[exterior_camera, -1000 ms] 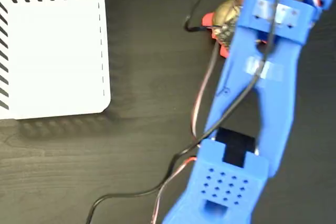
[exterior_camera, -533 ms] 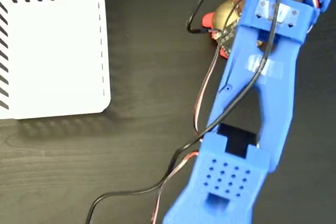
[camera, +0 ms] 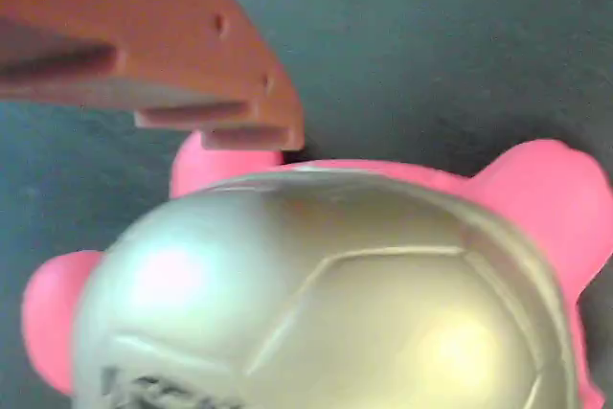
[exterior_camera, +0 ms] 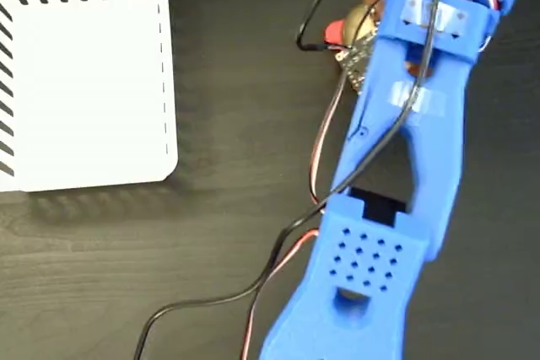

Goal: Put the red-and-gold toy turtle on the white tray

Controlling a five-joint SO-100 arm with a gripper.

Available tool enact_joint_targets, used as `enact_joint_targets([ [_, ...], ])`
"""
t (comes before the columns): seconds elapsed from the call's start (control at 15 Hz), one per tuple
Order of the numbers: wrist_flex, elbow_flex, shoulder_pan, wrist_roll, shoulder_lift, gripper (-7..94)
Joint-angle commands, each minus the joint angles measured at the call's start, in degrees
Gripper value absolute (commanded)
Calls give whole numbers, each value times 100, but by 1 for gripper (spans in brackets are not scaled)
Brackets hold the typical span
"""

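Only 1 turtle [camera: 326, 294] under gripper [exterior_camera: 371, 6]; 1 white tray [exterior_camera: 84, 82] apart.

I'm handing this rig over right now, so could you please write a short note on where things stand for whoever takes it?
Gripper: down at the turtle; only one brown finger shows in the wrist view, past the shell's far side, so open or shut cannot be told.
Turtle: on the dark table, top right of the fixed view, mostly hidden under the blue arm.
Tray: top left, nothing on it, well apart from the turtle.
Under way: the approach.
Left: confirm the grasp, lift, carry left to the tray, release.
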Motion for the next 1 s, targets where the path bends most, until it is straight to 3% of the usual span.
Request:
enact_joint_targets([
  [0.0, 35, -413, 18, 44, 149, 62],
  [0.27, 35, -633, -44, 141, -158, 62],
  [0.53, 35, -932, -62, 132, -396, 54],
  [0.93, 44, -1389, 35, 176, -721, 27],
])
